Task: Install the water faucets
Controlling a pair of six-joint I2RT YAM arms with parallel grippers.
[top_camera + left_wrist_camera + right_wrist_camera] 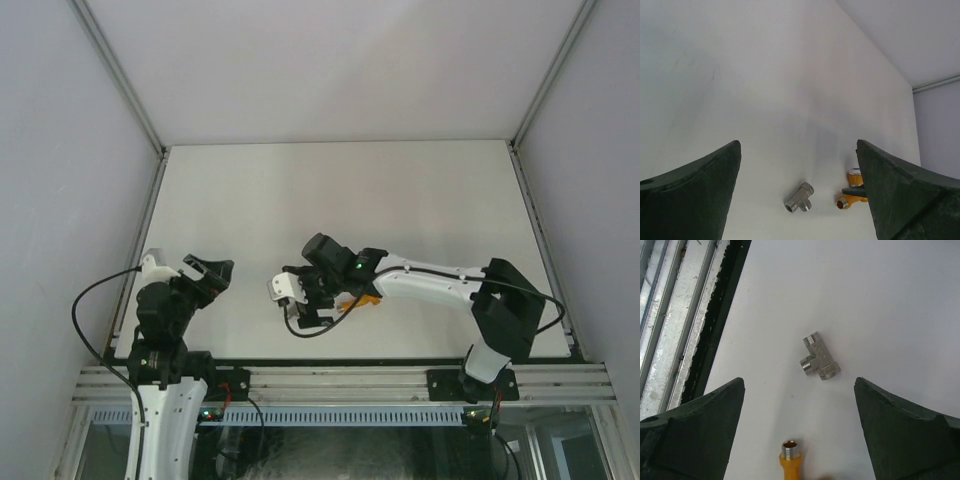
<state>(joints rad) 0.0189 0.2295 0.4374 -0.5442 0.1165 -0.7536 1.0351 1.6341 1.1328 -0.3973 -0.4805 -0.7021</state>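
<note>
The orange-yellow faucet point(366, 298) lies on the white table point(340, 190), partly under my right arm. In the right wrist view its threaded brass end point(791, 452) shows at the bottom, between the fingers. In the left wrist view the faucet point(852, 199) lies partly behind my right finger point(900, 195), its ribbed knob point(855, 177) above it. My right gripper point(799, 382) is open and empty above the table, just left of the faucet; in the top view it point(300, 298) points left. My left gripper point(798, 145) is open and empty, raised at the left point(214, 270).
A small grey metal tee fitting point(820, 358) lies on the table just beyond the faucet's threaded end, also seen from the left wrist point(800, 197). The aluminium rail point(340, 382) runs along the near table edge, close to the fitting point(675, 315). Grey walls enclose the table.
</note>
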